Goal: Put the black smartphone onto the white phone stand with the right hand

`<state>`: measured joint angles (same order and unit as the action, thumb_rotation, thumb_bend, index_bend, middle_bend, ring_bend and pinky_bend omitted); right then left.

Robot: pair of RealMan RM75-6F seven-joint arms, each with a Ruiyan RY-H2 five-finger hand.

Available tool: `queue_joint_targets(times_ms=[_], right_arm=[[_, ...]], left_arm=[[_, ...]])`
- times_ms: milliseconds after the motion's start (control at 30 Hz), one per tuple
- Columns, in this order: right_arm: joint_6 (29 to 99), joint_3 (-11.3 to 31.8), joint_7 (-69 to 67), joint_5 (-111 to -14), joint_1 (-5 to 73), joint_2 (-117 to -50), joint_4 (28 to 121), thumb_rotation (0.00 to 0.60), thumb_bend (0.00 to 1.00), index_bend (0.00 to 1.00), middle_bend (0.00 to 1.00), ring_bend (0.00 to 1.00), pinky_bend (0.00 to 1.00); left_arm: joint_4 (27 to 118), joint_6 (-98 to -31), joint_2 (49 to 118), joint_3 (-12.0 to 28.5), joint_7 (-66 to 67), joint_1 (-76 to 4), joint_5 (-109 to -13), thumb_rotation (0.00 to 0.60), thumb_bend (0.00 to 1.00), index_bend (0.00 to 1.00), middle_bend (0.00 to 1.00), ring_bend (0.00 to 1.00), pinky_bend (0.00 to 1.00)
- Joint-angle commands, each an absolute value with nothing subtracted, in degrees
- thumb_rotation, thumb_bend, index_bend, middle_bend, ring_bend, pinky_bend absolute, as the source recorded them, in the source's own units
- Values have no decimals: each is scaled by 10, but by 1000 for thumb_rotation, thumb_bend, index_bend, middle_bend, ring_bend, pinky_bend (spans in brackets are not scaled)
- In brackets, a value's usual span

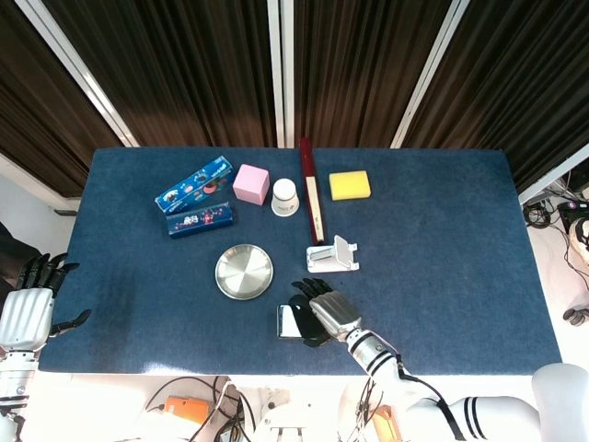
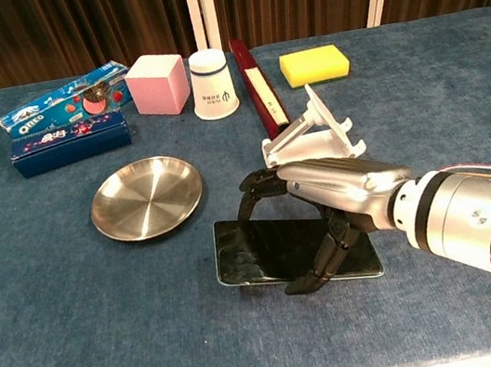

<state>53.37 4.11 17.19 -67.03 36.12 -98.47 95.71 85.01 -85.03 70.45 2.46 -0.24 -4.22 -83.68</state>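
1. We note a surface (image 2: 67,298) covered in dark blue, felt-like cloth, backed by dark pleated curtains (image 1: 184,64) split by white vertical frames.
2. The black smartphone (image 2: 266,251), a glossy flat slab, sits near the front edge; its left end appears raised slightly off the cloth.
3. The right robot hand (image 2: 327,193), silver-backed with black fingers (image 2: 255,185), arches over the smartphone, fingers on its far edge and thumb at its near edge, gripping it.
4. The white phone stand (image 2: 309,140), angular plastic, stands just behind the right robot hand, unoccupied.
5. A round, shiny steel plate (image 2: 146,197) lies left of the smartphone.
6. Along the back we record two blue Oreo boxes (image 2: 64,115), a pink cube (image 2: 157,83), a white paper cup (image 2: 213,83), a long dark red box (image 2: 258,87) and a yellow sponge (image 2: 314,65).
7. The left robot hand (image 1: 32,308) hangs off the surface's left edge, fingers apart, holding nothing.
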Motion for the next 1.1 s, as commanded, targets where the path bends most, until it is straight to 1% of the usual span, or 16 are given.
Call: queue_joint_targets(times_ms=[33,167,200,267,367,433,500,533,700,933,1033,1100], right_arm=[[528,35,119,-716,357,-984,933,600,509,653,288,74,0],[524,32,73,-749,360,-988,910,600,519,653,415,221,3],[525,31,63,-759,360,-989,904,600,527,655,458,280,24],[528,29,41,-778,361,-991,892,600,541,662,501,345,94],[538,25,17,-813,364,-994,872,600,571,680,512,386,202],[543,21,7,-836,368,-991,861,600,579,692,516,412,339],[547,16,-7,-863,375,-979,857,600,579,698,519,419,446],[551,15,-15,-874,377,-970,858,600,579,701,521,420,472],[581,15,-46,-917,382,-926,877,600,579,706,525,424,496],[642,15,-145,-981,386,-847,915,600,579,706,524,424,526],[680,22,-198,-999,385,-824,907,600,579,706,524,424,526],[708,31,-256,-1003,385,-819,882,600,579,706,524,424,526]], left_arm=[[853,-851,704,24,1,-42,-837,600,101,211,109,45,0],[857,-850,704,24,4,-42,-837,600,101,211,108,45,0],[858,-849,704,24,5,-42,-836,600,101,211,108,45,0],[859,-848,704,24,6,-42,-835,600,101,210,109,45,0],[860,-846,704,24,8,-42,-835,600,101,211,108,45,0],[861,-846,704,24,8,-42,-835,600,101,211,108,46,0],[862,-846,703,24,8,-42,-834,600,101,211,109,46,0],[862,-846,703,24,8,-42,-834,600,101,211,109,45,0],[861,-843,702,24,7,-42,-833,600,101,211,108,46,0],[864,-842,700,25,9,-44,-834,600,101,211,109,45,0],[866,-841,699,26,11,-44,-834,600,101,211,109,45,0],[867,-840,698,25,12,-45,-833,600,101,211,108,45,0]])
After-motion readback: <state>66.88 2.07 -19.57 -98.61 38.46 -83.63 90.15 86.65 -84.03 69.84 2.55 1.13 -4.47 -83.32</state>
